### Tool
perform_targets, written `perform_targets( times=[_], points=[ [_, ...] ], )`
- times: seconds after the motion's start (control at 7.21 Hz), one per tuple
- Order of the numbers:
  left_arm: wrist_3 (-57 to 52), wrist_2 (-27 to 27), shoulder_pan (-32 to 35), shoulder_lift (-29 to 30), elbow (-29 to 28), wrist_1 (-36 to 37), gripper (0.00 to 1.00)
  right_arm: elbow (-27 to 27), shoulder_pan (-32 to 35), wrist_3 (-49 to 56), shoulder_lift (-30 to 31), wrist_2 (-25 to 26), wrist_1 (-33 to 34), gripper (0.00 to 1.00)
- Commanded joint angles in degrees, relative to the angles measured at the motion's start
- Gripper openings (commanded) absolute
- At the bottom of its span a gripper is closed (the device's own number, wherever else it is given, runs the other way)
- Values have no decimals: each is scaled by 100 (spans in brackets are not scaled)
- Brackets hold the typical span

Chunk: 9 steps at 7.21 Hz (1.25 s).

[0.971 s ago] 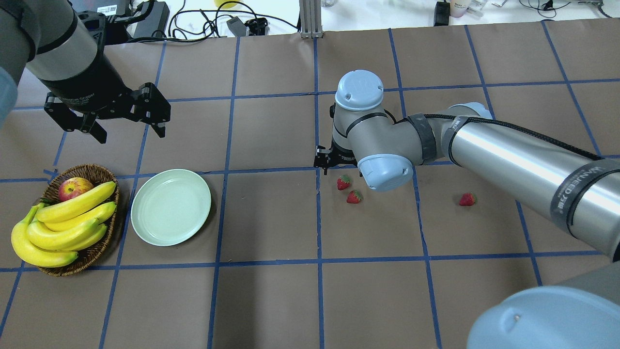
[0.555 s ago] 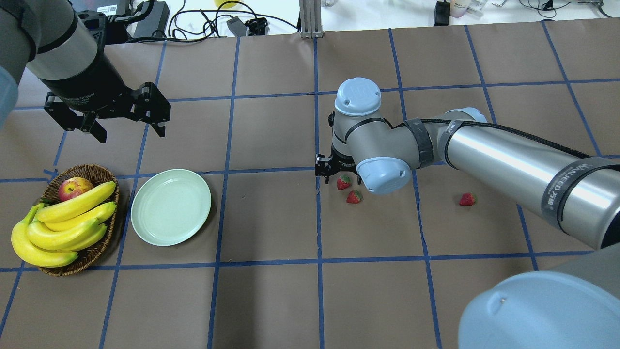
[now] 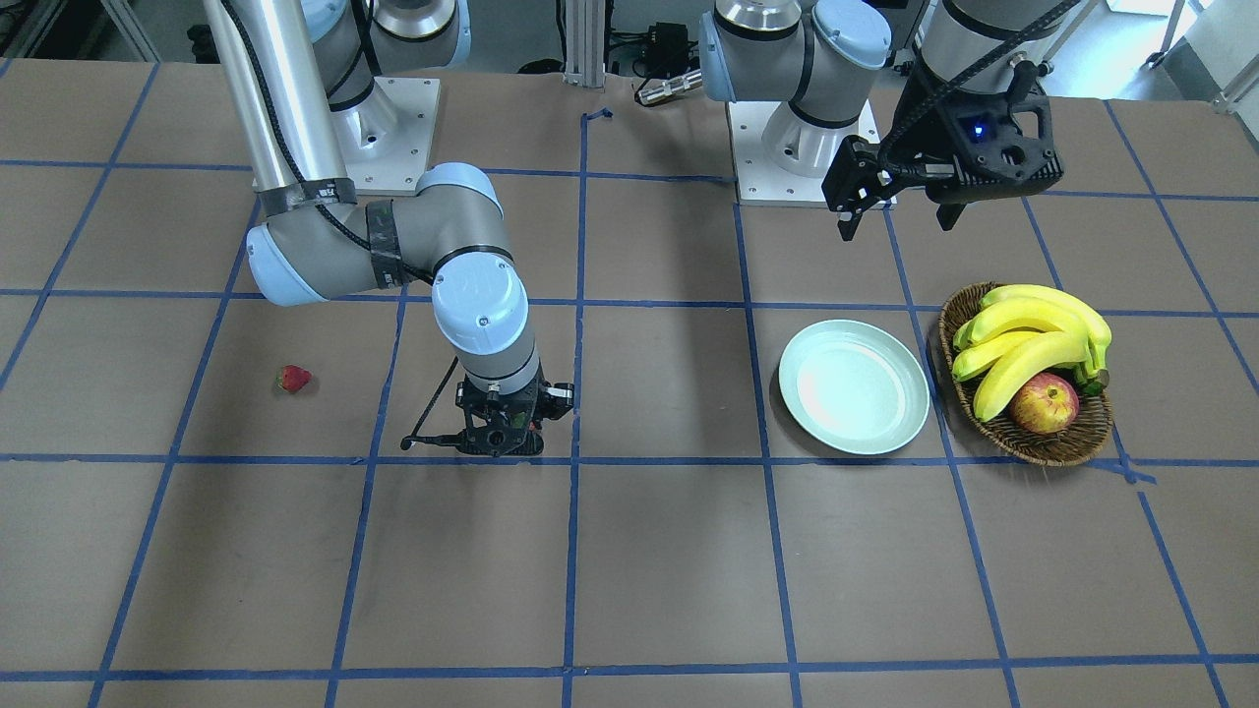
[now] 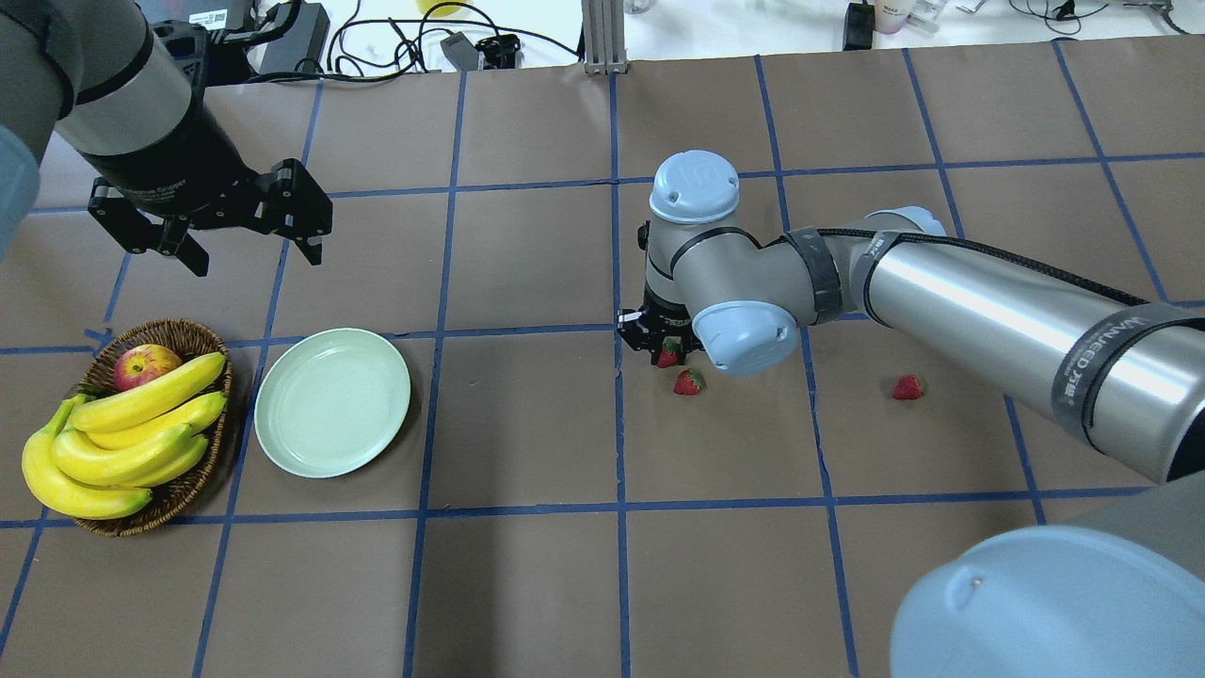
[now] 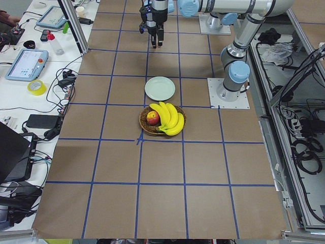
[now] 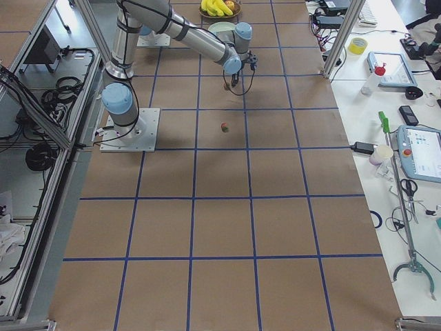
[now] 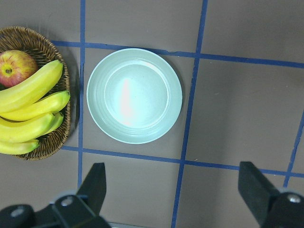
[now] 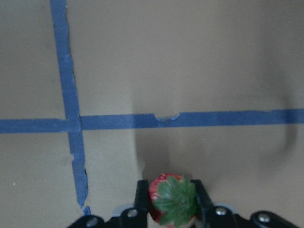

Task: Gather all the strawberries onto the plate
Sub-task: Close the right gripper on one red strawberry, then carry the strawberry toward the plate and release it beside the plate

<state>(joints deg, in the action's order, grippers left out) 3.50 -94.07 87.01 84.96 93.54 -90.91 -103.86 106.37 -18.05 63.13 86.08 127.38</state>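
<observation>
Three strawberries lie right of the table's middle. My right gripper [image 4: 666,352] is down at the table and shut on one strawberry [image 8: 172,199], which sits between its fingers [image 8: 141,198] with the green cap showing. A second strawberry [image 4: 688,381] lies just beside it, and a third [image 4: 908,387] lies farther right, also seen in the front view [image 3: 293,379]. The mint plate [image 4: 331,402] lies empty at the left, directly below the left wrist camera [image 7: 134,95]. My left gripper [image 4: 256,262] hovers open and empty above and behind the plate.
A brown wicker basket [image 4: 184,335] with bananas [image 4: 122,438] and a red-yellow apple [image 4: 146,365] stands left of the plate, touching distance from it. Cables and gear lie along the far table edge [image 4: 395,47]. The right arm's wrist [image 4: 748,334] hangs over the strawberries.
My right gripper has come down over the nearest strawberry and closed on it. The left arm has barely moved.
</observation>
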Motion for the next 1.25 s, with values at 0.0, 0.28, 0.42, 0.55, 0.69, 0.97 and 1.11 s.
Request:
perform_targets(
  times=[0.0, 0.28, 0.42, 0.55, 0.69, 0.97, 1.11],
  points=[
    [-7, 11, 0, 3, -2, 3, 100, 198, 41, -49, 42, -91, -47, 28],
    [-7, 11, 0, 3, -2, 3, 100, 585, 487, -1248, -37, -994, -21, 29],
    [-24, -6, -9, 3, 6, -5, 100, 630, 803, -1741, -150, -997, 14, 30],
    [-24, -7, -18, 3, 7, 3, 100, 735, 1067, -2242, -282, -997, 75, 31],
    [-24, -7, -18, 3, 7, -5, 100, 753, 1174, -2343, -379, -971, 67, 38],
    [-24, -7, -18, 3, 7, -14, 100, 727, 1175, -2335, -345, -988, 6, 84],
    [-24, -15, -26, 3, 7, -23, 100, 709, 1175, -2309, -327, -901, 6, 100]
  ],
)
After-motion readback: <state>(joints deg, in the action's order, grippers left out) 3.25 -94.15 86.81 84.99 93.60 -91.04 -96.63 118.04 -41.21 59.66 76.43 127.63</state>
